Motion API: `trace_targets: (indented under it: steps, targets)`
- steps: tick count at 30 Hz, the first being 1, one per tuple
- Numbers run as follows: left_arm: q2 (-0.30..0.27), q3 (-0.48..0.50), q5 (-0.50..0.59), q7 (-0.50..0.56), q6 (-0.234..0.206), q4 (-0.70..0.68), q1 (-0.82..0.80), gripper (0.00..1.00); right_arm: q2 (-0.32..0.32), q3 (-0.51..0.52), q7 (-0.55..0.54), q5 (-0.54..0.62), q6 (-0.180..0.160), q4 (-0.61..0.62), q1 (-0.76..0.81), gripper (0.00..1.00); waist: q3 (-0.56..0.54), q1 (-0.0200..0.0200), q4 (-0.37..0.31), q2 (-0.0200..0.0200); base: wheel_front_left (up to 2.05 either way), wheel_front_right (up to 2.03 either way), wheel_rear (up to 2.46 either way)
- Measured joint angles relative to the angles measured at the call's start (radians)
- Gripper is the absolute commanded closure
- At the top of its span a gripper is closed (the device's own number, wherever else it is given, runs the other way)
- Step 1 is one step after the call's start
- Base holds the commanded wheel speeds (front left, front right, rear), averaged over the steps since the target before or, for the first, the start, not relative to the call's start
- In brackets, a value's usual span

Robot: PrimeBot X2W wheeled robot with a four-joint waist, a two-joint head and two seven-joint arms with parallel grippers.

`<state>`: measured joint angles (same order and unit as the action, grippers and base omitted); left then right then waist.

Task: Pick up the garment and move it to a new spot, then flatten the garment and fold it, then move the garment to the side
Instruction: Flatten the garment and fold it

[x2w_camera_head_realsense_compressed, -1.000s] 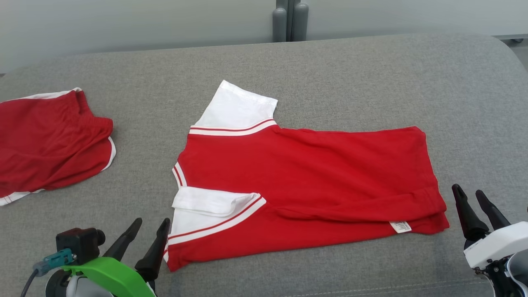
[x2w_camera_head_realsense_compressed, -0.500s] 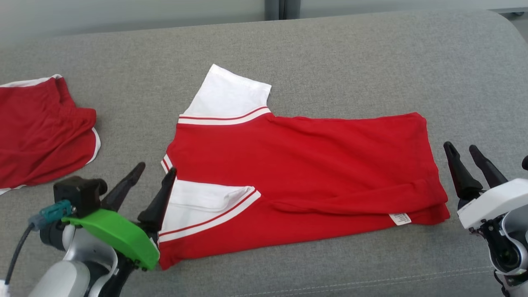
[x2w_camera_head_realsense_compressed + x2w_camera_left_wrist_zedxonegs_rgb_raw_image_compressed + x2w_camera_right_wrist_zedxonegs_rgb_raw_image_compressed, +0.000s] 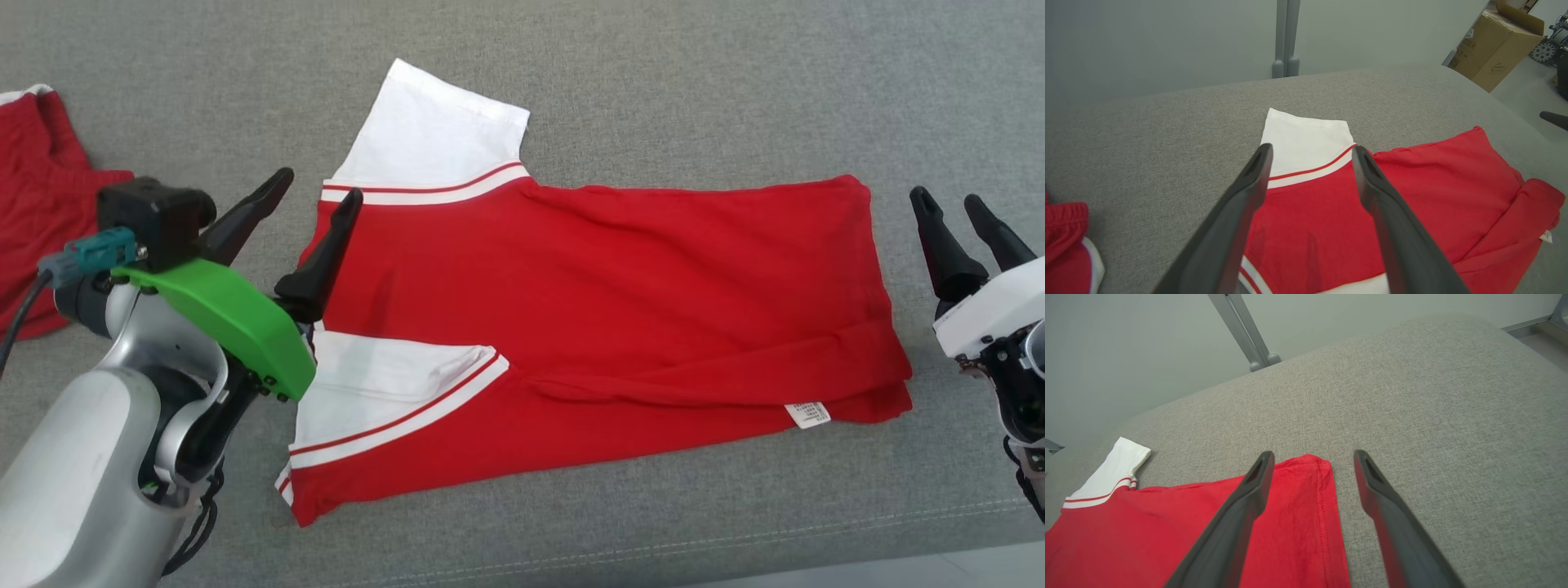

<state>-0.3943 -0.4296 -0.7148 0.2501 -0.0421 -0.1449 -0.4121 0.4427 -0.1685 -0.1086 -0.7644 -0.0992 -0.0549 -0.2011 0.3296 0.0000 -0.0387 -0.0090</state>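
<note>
One red garment (image 3: 604,310) lies partly folded on the grey cushion (image 3: 694,82). Folding step judged in hand; next move calls for pinching its far sleeve and far hem corner. Left gripper (image 3: 320,184) over its collar end, right gripper (image 3: 944,196) just beside its hem: both spread wide, holding nothing.

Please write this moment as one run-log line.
red shirt: spread on grey cushion, near sleeve folded in | left pincer: open, over sleeve end | right pincer: open, at hem edge | held: nothing
</note>
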Motion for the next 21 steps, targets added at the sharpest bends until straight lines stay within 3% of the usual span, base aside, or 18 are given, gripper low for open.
trace_targets:
  steps: [9,21]
  targets:
    - [0.039,-0.036,0.017,0.054,0.025,0.068,-0.176,0.0,-0.007,-0.012,-0.062,0.019,-0.01,-0.039,-0.133,0.0,0.124,0.0001,-0.01,0.0,0.0,0.0,0.0]
    - [0.049,-0.049,0.062,0.11,0.061,0.216,-0.412,0.0,-0.044,-0.066,-0.107,0.053,-0.016,-0.086,-0.252,0.0,0.262,0.0001,-0.022,0.0,0.0,0.0,0.0]
